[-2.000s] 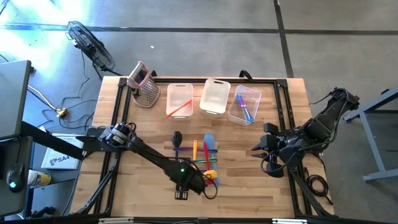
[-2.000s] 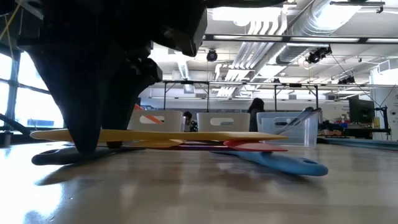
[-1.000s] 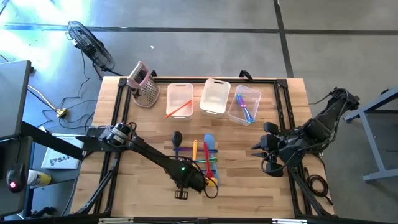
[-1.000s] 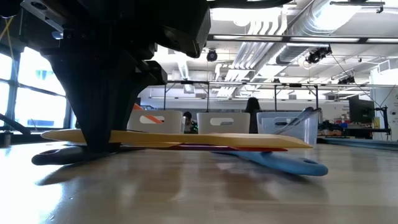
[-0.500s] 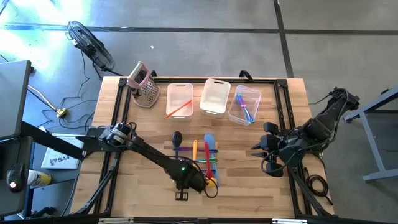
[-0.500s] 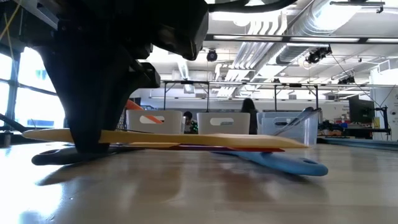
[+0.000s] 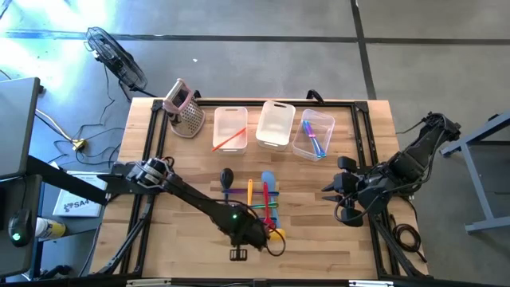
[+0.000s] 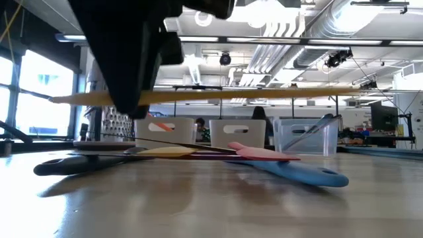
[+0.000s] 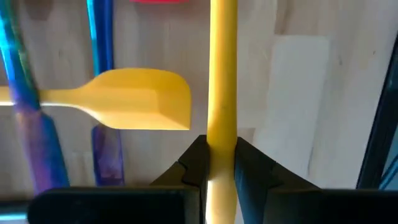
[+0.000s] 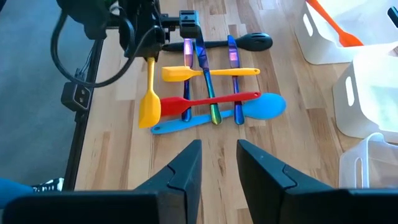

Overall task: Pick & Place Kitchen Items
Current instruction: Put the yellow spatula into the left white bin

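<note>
My left gripper [image 9: 221, 163] pinches the handle of a yellow spatula [image 9: 222, 74], fingers closed tight on its sides. Only the low view shows it lifted clear of the table [image 8: 211, 205], level above the pile of utensils [image 8: 198, 155] beneath me. My right gripper [image 10: 217, 163] waits well apart, fingers slightly parted and empty; its view shows the spatula's blade [image 10: 149, 107] pointing away from my left gripper.

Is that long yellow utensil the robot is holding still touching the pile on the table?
Apart. In the low view the yellow utensil hangs level in the left gripper, with open room background showing between it and the utensil pile below.
</note>
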